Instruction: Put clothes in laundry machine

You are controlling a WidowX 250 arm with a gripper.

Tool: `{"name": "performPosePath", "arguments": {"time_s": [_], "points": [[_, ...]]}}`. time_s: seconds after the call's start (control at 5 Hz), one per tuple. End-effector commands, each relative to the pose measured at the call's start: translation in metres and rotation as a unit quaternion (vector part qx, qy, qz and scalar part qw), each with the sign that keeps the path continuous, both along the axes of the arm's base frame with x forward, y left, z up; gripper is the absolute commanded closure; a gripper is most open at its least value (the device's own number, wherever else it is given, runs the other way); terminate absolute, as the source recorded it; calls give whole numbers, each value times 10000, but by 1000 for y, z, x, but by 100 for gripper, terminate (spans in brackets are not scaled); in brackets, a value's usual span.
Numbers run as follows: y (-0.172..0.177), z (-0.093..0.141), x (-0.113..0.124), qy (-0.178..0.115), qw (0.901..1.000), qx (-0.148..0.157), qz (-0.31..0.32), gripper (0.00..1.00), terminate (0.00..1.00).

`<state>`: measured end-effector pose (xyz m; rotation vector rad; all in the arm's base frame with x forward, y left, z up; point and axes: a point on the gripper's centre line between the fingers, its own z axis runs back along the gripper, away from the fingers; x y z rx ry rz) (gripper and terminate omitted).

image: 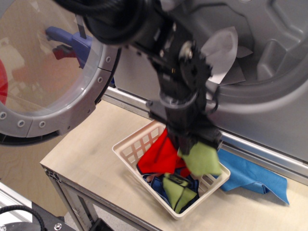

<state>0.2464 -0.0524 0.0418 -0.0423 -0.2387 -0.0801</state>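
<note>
Wooden tabletop [91, 149]; soft, perhaps crumpled clothes [166, 159]

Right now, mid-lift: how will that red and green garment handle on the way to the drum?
Likely floppy: the red and green garment hangs in folds under the gripper, its tail trailing into the basket. Probably light, since it drapes without stretching taut. It may snag the basket's lattice or sway; the grip itself is hidden.

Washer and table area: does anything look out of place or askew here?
Yes. A blue cloth lies on the table beside the white basket, not in it, and a grey cloth drapes over the drum's lip, half out of the laundry machine.
</note>
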Motion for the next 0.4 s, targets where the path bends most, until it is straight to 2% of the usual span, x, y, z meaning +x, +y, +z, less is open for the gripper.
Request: {"name": "performPosePath", "arguments": {"time_s": [0.0, 0.2], "points": [[-3, 74, 30, -1119, 9927, -442, 40, 100, 0], [-4, 106, 45, -1555, 9851, -729, 108, 100, 0]]}}
